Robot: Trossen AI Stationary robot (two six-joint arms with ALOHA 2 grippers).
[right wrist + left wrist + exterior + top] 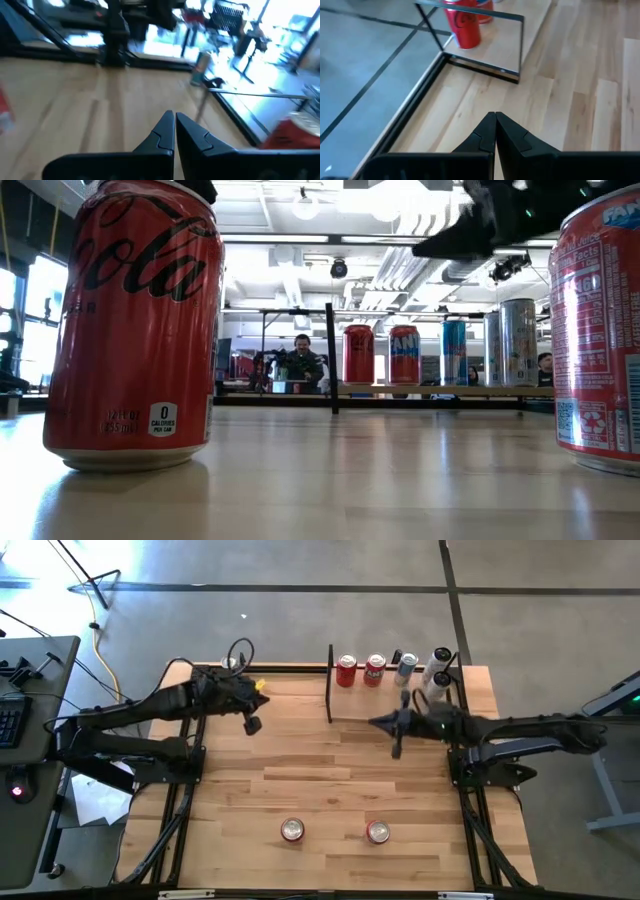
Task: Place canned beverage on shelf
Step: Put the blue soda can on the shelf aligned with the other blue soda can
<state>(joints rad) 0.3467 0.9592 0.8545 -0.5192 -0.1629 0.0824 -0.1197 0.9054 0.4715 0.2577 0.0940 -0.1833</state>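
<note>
The shelf [395,705] is a light-wood ledge with black bars along the table's far edge, and its black divider [330,685] stands at its left end. On it stand two red cans [346,670] [375,670], a blue-silver can [405,665] and two pale cans [440,662]. Two more red cans [291,830] [378,831] stand upright near the table's near edge, and they fill the sides of the low view [135,330] [600,330]. My left gripper [260,693] is shut and empty, left of the divider. My right gripper [373,722] is shut and empty, just in front of the shelf.
A black frame rail [190,790] runs along the table's left side and another [470,810] along its right. Bare wood [330,770] lies between the shelf and the two near cans. A person [303,362] shows in the room beyond the table. A desk with a keyboard [10,720] stands at the left.
</note>
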